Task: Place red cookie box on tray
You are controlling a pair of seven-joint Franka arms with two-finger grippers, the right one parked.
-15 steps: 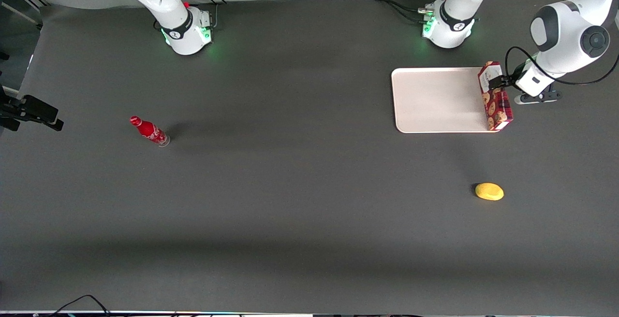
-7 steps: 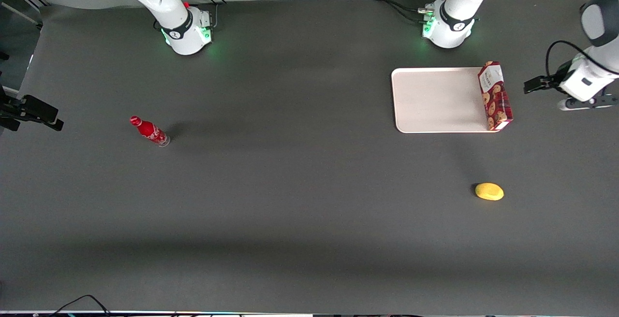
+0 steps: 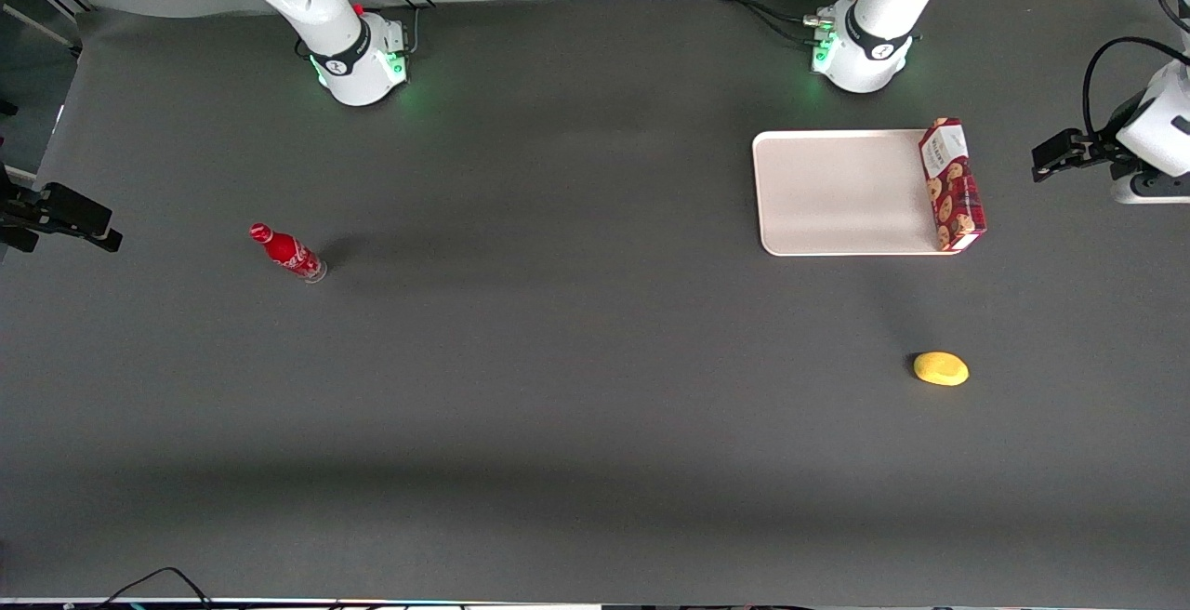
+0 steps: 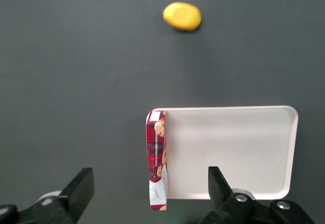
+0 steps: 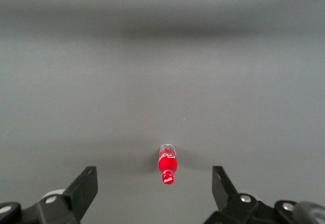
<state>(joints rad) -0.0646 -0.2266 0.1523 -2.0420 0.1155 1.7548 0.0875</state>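
Note:
The red cookie box stands on a long narrow side along the end of the tray that faces the working arm, white label end farthest from the front camera. Nothing touches it. My left gripper hangs off the tray toward the working arm's end of the table, apart from the box. In the left wrist view the gripper is open and empty, its black fingers spread wide, high above the box and the tray. Whether the box sits fully inside the rim I cannot tell.
A yellow lemon-like fruit lies on the dark table, nearer the front camera than the tray. A red bottle stands toward the parked arm's end. Both arm bases sit at the table's back edge.
A second ago the gripper was at the box's label end. It has since pulled away toward the working arm's end of the table, open. The box has stayed in place on the tray's edge.

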